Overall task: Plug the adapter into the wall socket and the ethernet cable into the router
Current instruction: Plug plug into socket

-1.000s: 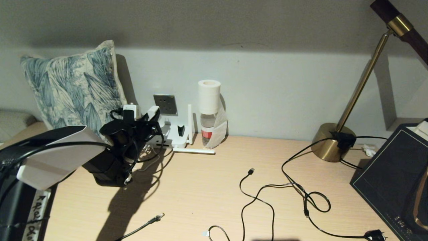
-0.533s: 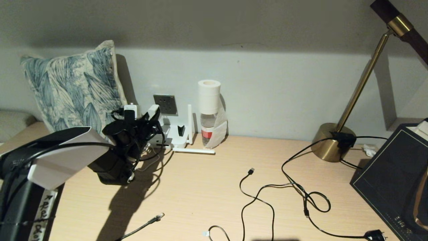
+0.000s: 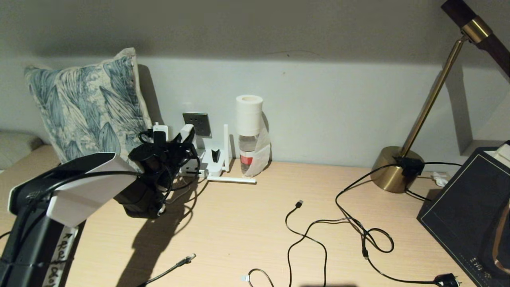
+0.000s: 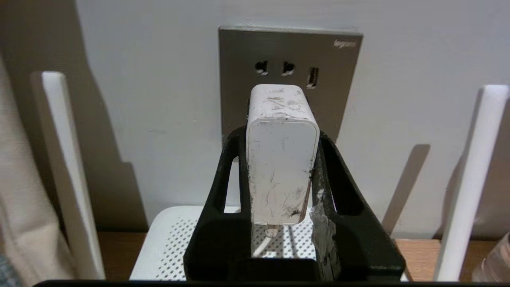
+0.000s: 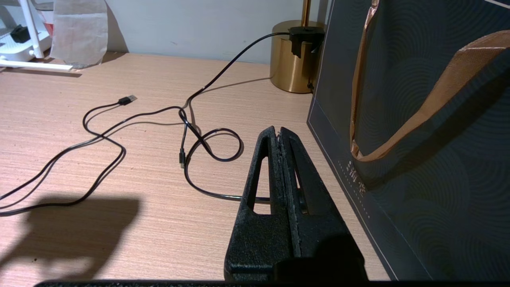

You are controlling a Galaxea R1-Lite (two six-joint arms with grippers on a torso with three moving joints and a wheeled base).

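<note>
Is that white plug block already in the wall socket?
Cannot tell: the adapter, between the left gripper's fingers, hides its contact with the wall socket.

The adapter (image 4: 281, 159) is white plastic, scuffed and smudged with grey marks. The wall socket (image 4: 289, 75) is a brushed grey metal plate — matt. The router (image 4: 171, 239) is white plastic, its top perforated. The table (image 3: 247, 231) has a pale wood-grain surface. The lamp base (image 3: 392, 169) is shiny brass-coloured metal; the pillow (image 3: 87, 103) is printed cloth — leaf-patterned
</note>
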